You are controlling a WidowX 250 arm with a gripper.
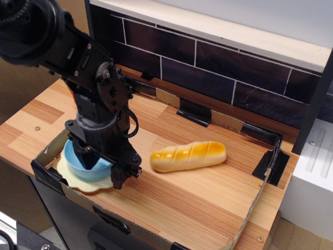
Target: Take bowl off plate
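The black claw (102, 167) is low over the front left corner of the wooden table (182, 192), and the blue bowl (86, 162) sits directly under it, on the pale yellow plate (83, 180). One finger reaches down inside the bowl, and the other comes down outside the bowl wall on the right side, near the plate edge. So the claw stands open around the right wall of the bowl; I cannot tell if the fingers already press on it. The bowl is round, so no special turning seems needed. I think the next move is to close on this wall and lift straight up. The bread roll (188, 155) lies to the right, well apart.
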